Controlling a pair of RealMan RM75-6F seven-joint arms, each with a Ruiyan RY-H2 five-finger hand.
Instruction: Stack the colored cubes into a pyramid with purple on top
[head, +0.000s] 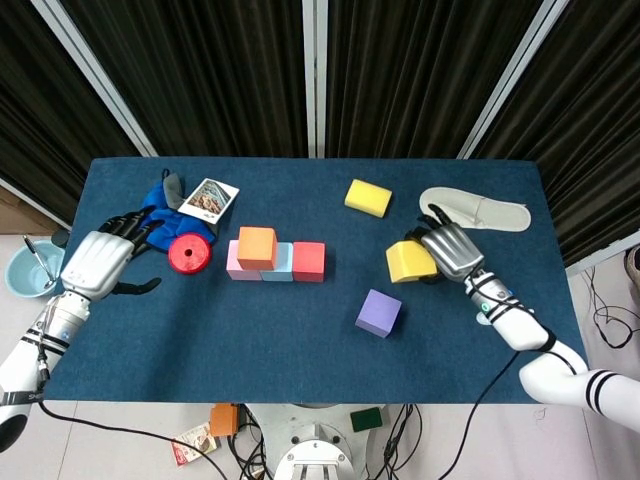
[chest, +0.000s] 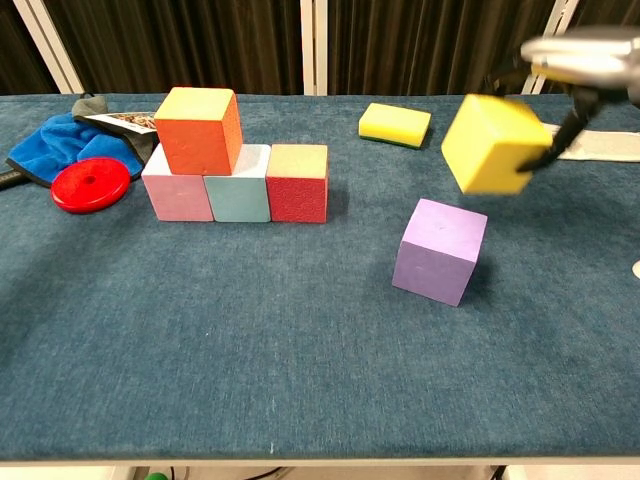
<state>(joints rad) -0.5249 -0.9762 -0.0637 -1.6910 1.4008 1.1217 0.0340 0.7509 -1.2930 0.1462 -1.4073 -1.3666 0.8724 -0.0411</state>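
Note:
A row of pink (chest: 176, 195), light blue (chest: 238, 194) and red cubes (chest: 298, 183) stands left of centre, with an orange cube (head: 256, 247) on top over the pink and blue ones. My right hand (head: 452, 249) grips a yellow cube (chest: 495, 143) and holds it in the air, right of the row. The purple cube (head: 379, 312) rests on the blue table (head: 300, 345) below and slightly left of the lifted cube. My left hand (head: 95, 264) hovers at the table's left side with fingers apart, holding nothing.
A red disc (head: 188, 254), a blue cloth (head: 160, 204) and a photo card (head: 209, 198) lie at the left. A yellow sponge (head: 368, 197) sits at the back centre, and a white slipper (head: 474, 210) at the back right.

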